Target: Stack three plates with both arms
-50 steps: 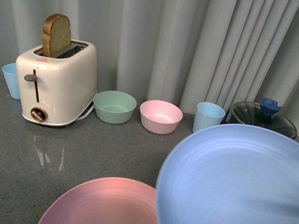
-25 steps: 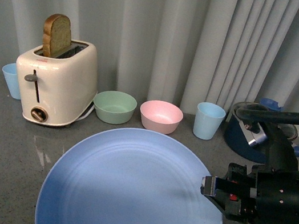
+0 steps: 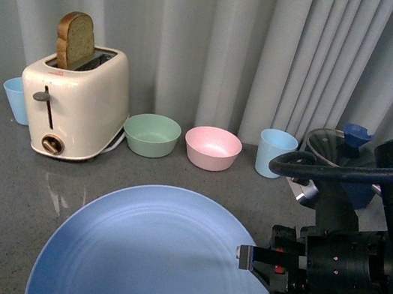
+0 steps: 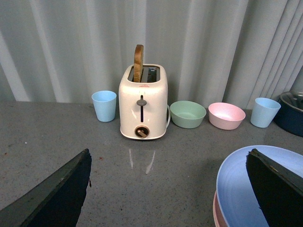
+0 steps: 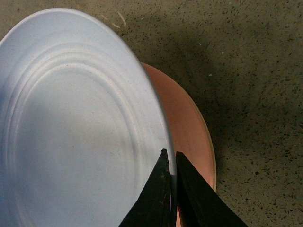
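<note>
- Risk: the light blue round matte plastic plate (image 3: pixel 154 258) sits off-centre over the pink round plastic plate (image 5: pixel 187 125); releasing now could leave it tilted or sliding off.
- Right gripper (image 5: pixel 170 163): jaws pinched narrow on the blue plate's rim, lower right of front view.
- Left gripper (image 4: pixel 165 189): spread wide, holding nothing.
- Blue plate: faint concentric rings, occupying the lower centre.

Right hand (image 5: pixel 171 163): we reach in low from our right, fingers pinched on the light blue plate (image 3: pixel 154 258) rim. Left hand (image 4: pixel 168 189): fingers spread wide, holding nothing.
</note>
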You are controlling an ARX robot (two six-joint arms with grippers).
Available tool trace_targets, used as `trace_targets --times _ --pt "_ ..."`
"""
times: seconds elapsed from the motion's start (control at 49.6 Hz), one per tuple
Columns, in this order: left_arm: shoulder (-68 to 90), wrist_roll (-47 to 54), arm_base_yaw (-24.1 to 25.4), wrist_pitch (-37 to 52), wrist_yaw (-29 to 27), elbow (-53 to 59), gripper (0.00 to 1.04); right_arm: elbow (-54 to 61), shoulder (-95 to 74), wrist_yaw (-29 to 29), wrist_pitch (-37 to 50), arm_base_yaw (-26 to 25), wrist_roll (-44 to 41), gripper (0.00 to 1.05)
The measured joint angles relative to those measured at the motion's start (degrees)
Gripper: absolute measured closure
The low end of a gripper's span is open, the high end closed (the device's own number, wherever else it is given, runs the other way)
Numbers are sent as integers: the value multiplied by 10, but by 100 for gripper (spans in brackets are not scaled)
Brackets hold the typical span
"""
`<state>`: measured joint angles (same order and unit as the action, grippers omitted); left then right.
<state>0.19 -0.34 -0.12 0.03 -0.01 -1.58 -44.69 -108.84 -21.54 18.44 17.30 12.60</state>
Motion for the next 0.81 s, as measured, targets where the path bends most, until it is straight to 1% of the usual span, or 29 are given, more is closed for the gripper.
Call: trace_targets --times 0.141,0.161,0.262,0.343,0.403,0.444,0.544,0.585,0.645,0.686,0.706,0.726,0.807 --pt "0 0 0 0 0 0 7 -7 -12 4 -6 2 2 102" --pt "0 0 0 0 0 0 7 -7 -13 4 -7 2 3 99" --pt "0 0 0 0 0 0 7 -7 -14 0 -11 2 10 82" --pt "0 0 0 0 0 0 7 -7 -13 9 -21 2 12 71" --pt "0 0 0 0 0 0 7 -7 -10 17 -29 2 16 61" --pt "0 0 0 0 0 0 7 -7 0 24 -33 2 20 50" --pt "0 0 0 0 0 0 7 -7 32 25 -38 1 31 34" --pt "0 0 0 0 0 0 7 -7 46 31 -41 1 33 29" --pt "0 0 0 0 0 0 7 -6 73 59 -48 0 42 18" --pt "0 0 0 0 0 0 7 -6 90 74 -49 -2 47 8" --pt "0 0 0 0 0 0 7 -6 94 75 -49 -3 49 6" --pt "0 0 0 0 0 0 7 -6 96 75 -49 -4 52 6" --pt "0 0 0 0 0 0 7 -5 96 78 -50 -5 53 8"
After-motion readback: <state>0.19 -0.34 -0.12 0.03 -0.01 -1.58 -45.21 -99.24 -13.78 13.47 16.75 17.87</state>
